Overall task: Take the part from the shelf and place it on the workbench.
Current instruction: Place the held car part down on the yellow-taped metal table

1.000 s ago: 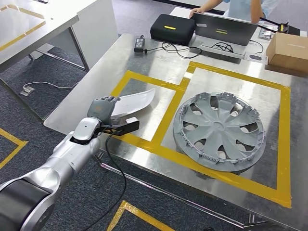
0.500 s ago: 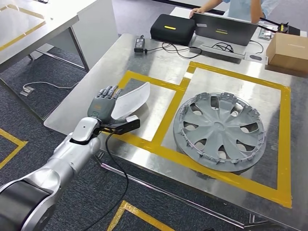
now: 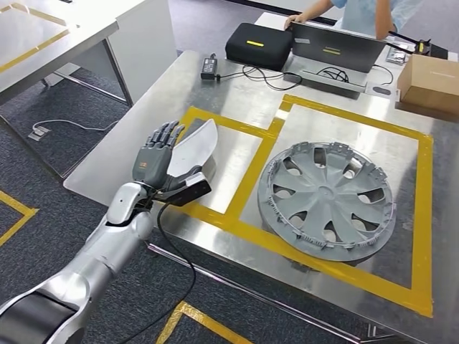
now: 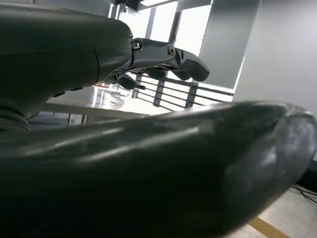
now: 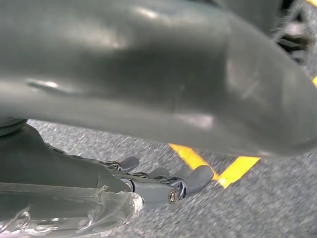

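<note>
At the left of the head frame, my left hand (image 3: 155, 159) hovers over the near corner of the workbench (image 3: 244, 86), its fingers (image 3: 165, 134) spread and straight, holding nothing. The part (image 3: 196, 145), a thin, curved, pale plastic shell, lies just beyond my palm inside the smaller yellow-taped square (image 3: 230, 168), one edge propped up against my hand; whether my thumb touches it I cannot tell. My right hand (image 5: 160, 183) hangs over grey carpet lower down, fingers loosely extended with nothing visible between them.

I judge the part light, stiff but springy, with a smooth glossy face that would slip under a loose grip. Its thin edges look liable to flex or crack if squeezed hard. The best hold, I think, is across the narrow end nearest me, thumb under the curve and fingers over the top. To the right, the wheel cover (image 3: 327, 198) sits in the larger taped square, well apart from the part.
</note>
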Controlling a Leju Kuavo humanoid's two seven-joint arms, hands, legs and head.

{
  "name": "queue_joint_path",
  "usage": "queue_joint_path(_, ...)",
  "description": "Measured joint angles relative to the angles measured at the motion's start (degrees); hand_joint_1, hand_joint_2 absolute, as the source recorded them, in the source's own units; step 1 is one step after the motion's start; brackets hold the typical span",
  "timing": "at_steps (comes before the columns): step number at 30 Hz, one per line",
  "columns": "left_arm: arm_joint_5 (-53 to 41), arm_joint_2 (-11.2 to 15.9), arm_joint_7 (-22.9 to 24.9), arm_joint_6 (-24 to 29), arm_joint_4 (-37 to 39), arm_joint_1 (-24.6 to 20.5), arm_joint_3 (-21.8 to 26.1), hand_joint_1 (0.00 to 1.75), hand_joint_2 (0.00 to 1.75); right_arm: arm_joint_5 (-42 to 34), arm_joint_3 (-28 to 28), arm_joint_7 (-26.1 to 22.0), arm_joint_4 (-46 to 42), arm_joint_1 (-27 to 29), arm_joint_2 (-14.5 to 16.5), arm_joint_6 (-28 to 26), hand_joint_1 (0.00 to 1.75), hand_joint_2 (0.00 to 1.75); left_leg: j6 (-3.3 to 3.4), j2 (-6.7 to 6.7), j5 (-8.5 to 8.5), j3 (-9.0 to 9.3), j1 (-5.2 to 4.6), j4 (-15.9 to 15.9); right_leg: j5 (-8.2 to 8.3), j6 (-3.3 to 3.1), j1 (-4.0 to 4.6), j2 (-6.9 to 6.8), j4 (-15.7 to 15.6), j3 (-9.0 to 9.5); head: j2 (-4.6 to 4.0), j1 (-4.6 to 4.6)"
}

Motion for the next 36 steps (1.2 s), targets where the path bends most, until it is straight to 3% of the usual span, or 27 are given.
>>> queue_joint_path(2, 2.1, 0.2, -1.3, 0.7, -2.6, 2.3, 0.2, 0.00, 0.00, 0.0, -0.3, 0.6, 0.0, 0.3, 0.3, -0.1, 0.00, 0.00, -0.85, -0.13, -0.25, -0.32, -0.13, 0.7, 0.65, -0.30, -0.14, 0.25, -3.0, 1.60, 0.00, 0.14)
queue_joint_path(5, 5.3, 0.9, -2.5, 1.4, -7.1, 5.4, 0.4, 0.00, 0.00, 0.1, -0.8, 0.8, 0.0, 0.7, 0.3, -0.2, 0.00, 0.00, -1.64, -0.20, -0.42, -0.70, -0.14, 1.2, 0.46, -2.29, -0.03, 0.61, -2.5, 1.04, 0.00, -0.25)
queue_joint_path(7, 6.7, 1.7, -2.7, 1.4, -10.3, 7.2, 0.7, 0.00, 0.00, 0.2, -1.2, 0.9, 0.0, 0.8, 0.3, -0.2, 0.00, 0.00, -2.07, -0.15, -3.09, -1.98, -0.05, 4.1, 0.81, -3.47, 0.01, 0.63, -2.5, 0.56, 0.00, -0.43)
queue_joint_path(10, 7.9, 2.7, -2.9, 1.3, -14.3, 9.7, 1.3, 0.00, 0.00, 0.3, -1.7, 0.9, 0.0, 0.8, 0.3, -0.3, 0.00, 0.00, -2.15, -0.13, -9.32, -6.32, -0.12, 15.0, 1.58, -4.50, 0.39, 0.59, -2.6, -0.56, 0.00, -0.59)
queue_joint_path(11, 8.3, 3.0, -3.0, 1.3, -15.3, 10.6, 1.5, 0.00, 0.00, 0.3, -1.8, 0.9, 0.0, 0.9, 0.3, -0.3, 0.00, 0.00, -1.99, -0.13, -10.03, -6.97, -0.17, 17.2, 1.91, -4.67, 0.59, 0.59, -2.6, -0.98, 0.00, -0.59)
queue_joint_path(12, 8.8, 3.3, -3.1, 1.3, -16.2, 11.5, 1.8, 0.00, 0.00, 0.3, -1.9, 0.9, 0.0, 0.9, 0.3, -0.3, 0.00, 0.00, -1.70, -0.13, -9.65, -6.60, -0.27, 17.4, 2.28, -4.76, 0.78, 0.61, -2.6, -1.42, 0.00, -0.59)
queue_joint_path(13, 9.5, 3.7, -3.3, 1.5, -17.1, 12.3, 2.2, 0.00, 0.00, 0.3, -2.0, 0.9, 0.0, 0.9, 0.3, -0.3, 0.00, 0.00, -1.29, -0.13, -8.38, -5.10, -0.44, 15.3, 2.71, -4.82, 0.97, 0.66, -2.6, -1.87, 0.00, -0.59)
queue_joint_path(15, 10.9, 4.3, -4.1, 2.2, -18.9, 13.4, 3.2, 0.00, 0.00, 0.4, -2.2, 0.8, 0.0, 0.9, 0.4, -0.3, 0.00, 0.00, -0.25, -0.12, -5.80, -0.02, -1.02, 7.5, 3.61, -4.75, 1.30, 0.77, -2.6, -2.74, 0.00, -0.59)
queue_joint_path(16, 11.5, 4.5, -4.4, 2.5, -19.7, 13.8, 3.7, 0.00, 0.00, 0.4, -2.4, 0.8, 0.0, 0.9, 0.4, -0.3, 0.00, 0.00, -0.04, -0.07, -4.98, 1.97, -1.30, 4.2, 4.08, -4.58, 1.39, 0.80, -2.6, -3.05, 0.00, -0.53)
queue_joint_path(18, 12.2, 4.9, -4.9, 3.1, -20.9, 14.6, 4.5, 0.00, 0.00, 0.5, -2.7, 0.8, 0.0, 1.0, 0.4, -0.2, 0.00, 0.00, 0.07, -0.02, -4.46, 3.41, -1.76, 1.1, 5.10, -3.97, 1.33, 0.74, -3.0, -3.35, 0.00, -0.61)
queue_joint_path(20, 12.3, 5.2, -5.0, 3.2, -21.4, 15.5, 5.0, 0.00, 0.00, 0.5, -2.9, 0.7, 0.0, 1.1, 0.4, -0.2, 0.00, 0.00, 0.42, 0.03, -3.25, 2.76, -1.80, 0.5, 6.02, -3.23, 1.13, 0.65, -3.5, -3.50, 0.00, -0.85)
queue_joint_path(21, 12.4, 5.3, -5.0, 3.3, -21.6, 15.7, 5.2, 0.00, 0.00, 0.5, -3.0, 0.7, 0.0, 1.2, 0.4, -0.2, 0.00, 0.00, 0.80, 0.07, -2.54, 2.35, -1.71, 0.3, 5.43, -2.89, 1.10, 0.58, -3.3, -3.88, 0.00, -0.89)
queue_joint_path(22, 12.6, 5.4, -5.0, 3.3, -21.8, 15.9, 5.4, 0.00, 0.00, 0.5, -3.0, 0.7, 0.0, 1.3, 0.4, -0.2, 0.00, 0.00, 1.15, 0.09, -1.79, 1.85, -1.55, 0.0, 3.72, -2.59, 1.10, 0.50, -2.0, -4.46, 0.00, -0.84)
queue_joint_path(25, 13.3, 5.6, -5.2, 4.1, -22.5, 17.0, 6.2, 0.00, 0.00, 0.4, -3.2, 0.7, 0.0, 1.4, 0.4, -0.2, 0.00, 0.00, 1.58, 0.14, 0.15, -0.27, -1.39, -0.1, -4.69, -1.91, 1.02, 0.28, 8.1, -6.99, 0.00, -0.67)
queue_joint_path(26, 13.7, 5.7, -5.3, 4.5, -22.6, 17.6, 6.7, 0.00, 0.00, 0.4, -3.3, 0.7, 0.0, 1.4, 0.4, -0.1, 0.00, 0.00, 1.53, 0.23, 0.73, -1.02, -1.39, 0.0, -6.10, -1.75, 1.01, 0.27, 11.3, -7.34, 0.00, -0.70)
queue_joint_path(27, 14.1, 5.8, -5.6, 5.0, -22.6, 18.3, 7.4, 0.00, 0.00, 0.4, -3.4, 0.7, 0.0, 1.3, 0.4, -0.1, 0.00, 0.00, 1.45, 0.37, 1.34, -1.83, -1.39, 0.0, -6.12, -1.65, 1.01, 0.26, 12.9, -6.85, 0.00, -0.71)
queue_joint_path(28, 14.6, 5.8, -5.9, 5.4, -22.6, 18.9, 8.0, 0.00, 0.00, 0.4, -3.4, 0.8, 0.0, 1.3, 0.4, -0.1, 0.00, 0.00, 1.34, 0.49, 1.95, -2.62, -1.37, 0.0, -5.09, -1.60, 1.01, 0.25, 12.4, -5.35, 0.00, -0.70)
queue_joint_path(30, 16.1, 6.1, -6.7, 6.5, -22.9, 20.3, 9.6, 0.00, 0.00, 0.8, -3.6, 1.3, -0.1, 1.4, 0.4, -0.1, 0.00, 0.00, 0.92, 0.62, 3.12, -4.04, -1.33, 0.2, -3.10, -1.59, 1.00, 0.21, 5.8, 0.73, 0.00, -0.68)
queue_joint_path(32, 18.1, 6.5, -7.5, 7.5, -23.6, 21.7, 11.8, 0.00, 0.00, 1.3, -3.9, 1.9, -0.2, 1.2, 0.4, -0.2, 0.00, 0.00, 0.29, 0.68, 4.06, -4.80, -1.41, 0.4, -3.81, -2.07, 1.09, 0.30, -2.2, 6.56, 0.00, -0.81)
queue_joint_path(33, 18.8, 6.7, -7.8, 8.0, -23.9, 22.3, 13.0, 0.00, 0.00, 1.5, -3.9, 2.2, -0.3, 1.2, 0.5, -0.2, 0.00, 0.00, -0.03, 0.72, 4.51, -4.90, -1.46, 0.5, -4.52, -2.46, 1.21, 0.37, -4.3, 7.88, 0.00, -0.88)
queue_joint_path(34, 19.2, 6.8, -8.2, 8.5, -24.2, 22.9, 14.3, 0.00, 0.00, 1.7, -4.0, 2.3, -0.3, 1.2, 0.5, -0.2, 0.00, 0.00, -0.34, 0.77, 4.94, -4.92, -1.43, 0.5, -4.59, -3.00, 1.34, 0.43, -4.9, 8.04, 0.00, -0.93)
queue_joint_path(36, 19.5, 6.9, -9.0, 9.2, -24.4, 24.2, 16.9, 0.00, 0.00, 2.1, -4.2, 2.7, -0.3, 1.4, 0.5, -0.3, 0.00, 0.00, -1.04, 0.68, 4.67, -5.21, -1.25, 0.7, -3.77, -4.22, 1.34, 0.30, -4.8, 7.21, 0.00, -0.90)
